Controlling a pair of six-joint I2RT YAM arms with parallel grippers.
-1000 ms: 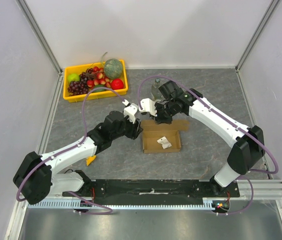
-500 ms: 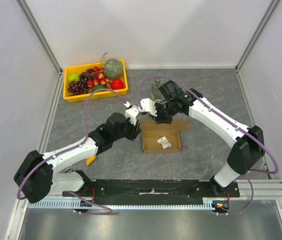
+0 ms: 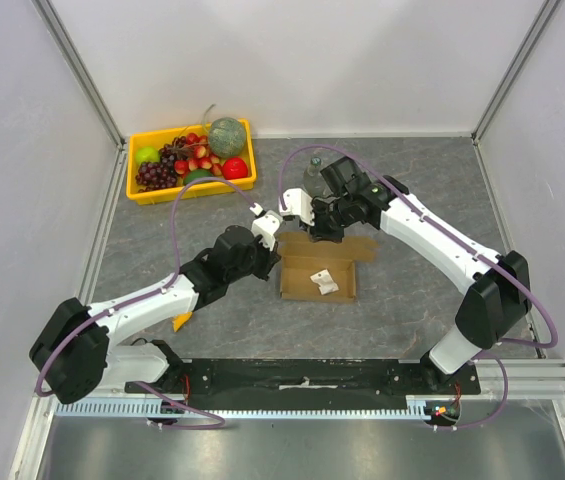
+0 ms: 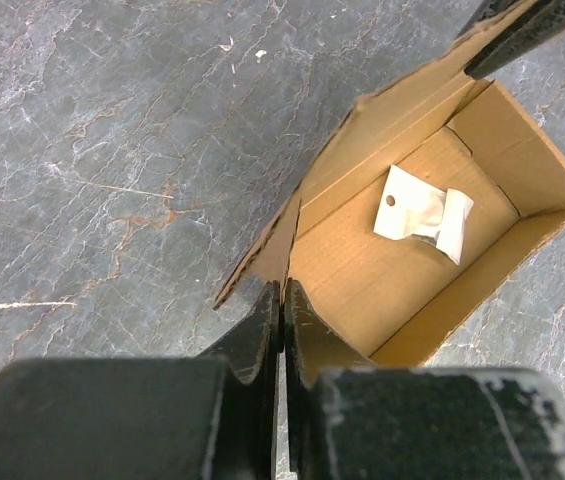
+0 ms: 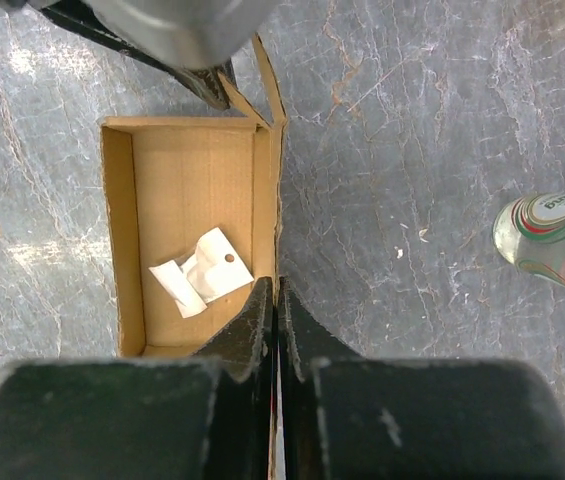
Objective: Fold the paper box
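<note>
Paper box (image 3: pixel 302 275) of plain brown corrugated cardboard sits open-topped, a shallow rectangle with thin upright walls, mid-table on the grey, veined stone-look table (image 3: pixel 412 310). A small crumpled white packet (image 4: pixel 422 215) with a punched hole lies on its floor.

The left gripper (image 4: pixel 281 295) meets the paper box at its left end. Its black fingers are pressed together on the edge of the wall where a loose flap angles outward. The right gripper (image 5: pixel 275 290) comes in from the far side, its fingers likewise closed tight, pinching the thin far wall from above.

Beyond the box, just behind the right arm, stands a clear bottle (image 5: pixel 552 240) with a green and red label. Farther back on the left, a yellow plastic tray (image 3: pixel 192 192) holds grapes, apples and a melon, well apart from the box.
</note>
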